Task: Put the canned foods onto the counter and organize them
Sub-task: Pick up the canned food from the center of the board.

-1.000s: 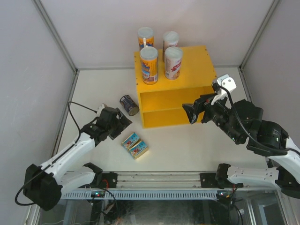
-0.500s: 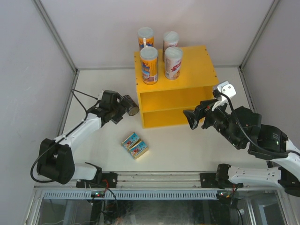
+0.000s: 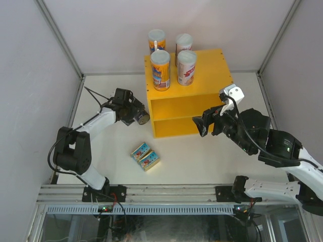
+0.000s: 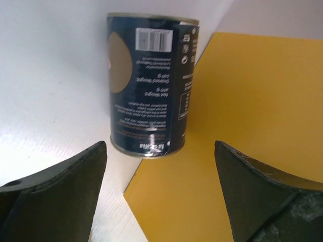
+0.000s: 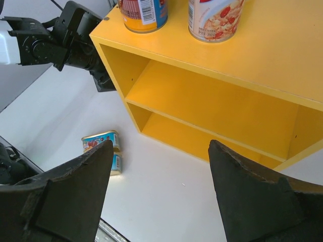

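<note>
The yellow counter stands at the back middle. One orange-blue tube and one white-pink tube stand on its top. A second orange-blue tube and a second white-pink tube stand behind them. The dark steel can lies beside the counter's left wall. My left gripper is open just short of it. In the left wrist view the can lies beyond the open left gripper, untouched. Two flat blue tins lie side by side. My right gripper is open and empty high in front of the counter.
In the right wrist view the right gripper hovers above the white table, with the tins at the left and the counter's inner shelf ahead. Grey walls close in the table on three sides. A metal rail runs along the near edge.
My left arm has swung from near the flat tins up and right to the dark can. My right gripper has shifted slightly left, towards the counter's front.
</note>
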Robot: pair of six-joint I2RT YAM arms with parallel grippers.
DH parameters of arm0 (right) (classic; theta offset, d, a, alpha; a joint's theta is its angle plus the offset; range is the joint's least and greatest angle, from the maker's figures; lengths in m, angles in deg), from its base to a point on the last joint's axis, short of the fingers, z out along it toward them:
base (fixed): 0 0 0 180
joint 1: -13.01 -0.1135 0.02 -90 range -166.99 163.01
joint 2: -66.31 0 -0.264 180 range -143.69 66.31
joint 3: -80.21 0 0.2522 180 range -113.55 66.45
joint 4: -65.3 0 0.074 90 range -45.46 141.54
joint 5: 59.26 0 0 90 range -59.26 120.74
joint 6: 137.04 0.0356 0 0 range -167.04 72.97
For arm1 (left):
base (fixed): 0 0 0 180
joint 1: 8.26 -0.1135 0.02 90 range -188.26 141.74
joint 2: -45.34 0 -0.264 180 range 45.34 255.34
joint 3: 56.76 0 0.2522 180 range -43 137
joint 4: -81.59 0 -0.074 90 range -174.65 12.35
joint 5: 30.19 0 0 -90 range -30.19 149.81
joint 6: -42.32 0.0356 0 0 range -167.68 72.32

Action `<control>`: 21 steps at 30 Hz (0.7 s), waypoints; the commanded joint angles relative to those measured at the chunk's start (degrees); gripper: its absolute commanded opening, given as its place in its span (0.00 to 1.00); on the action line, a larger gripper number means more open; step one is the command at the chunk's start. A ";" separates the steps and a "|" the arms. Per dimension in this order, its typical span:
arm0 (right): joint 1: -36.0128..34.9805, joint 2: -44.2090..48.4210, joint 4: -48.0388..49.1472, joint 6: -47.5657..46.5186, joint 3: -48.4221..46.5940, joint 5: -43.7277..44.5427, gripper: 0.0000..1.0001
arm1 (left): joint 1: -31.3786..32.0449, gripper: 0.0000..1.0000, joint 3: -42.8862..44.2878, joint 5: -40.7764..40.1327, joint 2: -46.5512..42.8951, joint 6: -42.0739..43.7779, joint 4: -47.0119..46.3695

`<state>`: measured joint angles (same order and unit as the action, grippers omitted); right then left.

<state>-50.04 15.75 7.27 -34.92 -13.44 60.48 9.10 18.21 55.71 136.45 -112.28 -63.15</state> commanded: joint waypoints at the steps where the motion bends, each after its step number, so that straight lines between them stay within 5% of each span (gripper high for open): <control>1: 2.23 -0.13 2.50 -1.04 -0.08 -3.54 0.75 | -0.73 0.90 5.61 1.17 2.31 2.74 -0.55; 21: 7.49 -0.29 3.02 -0.70 1.28 -8.82 0.75 | -1.29 0.91 14.02 1.96 13.10 5.94 6.02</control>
<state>-43.00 14.85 8.31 -35.42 -12.35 52.59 8.06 28.70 57.06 148.63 -108.04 -57.86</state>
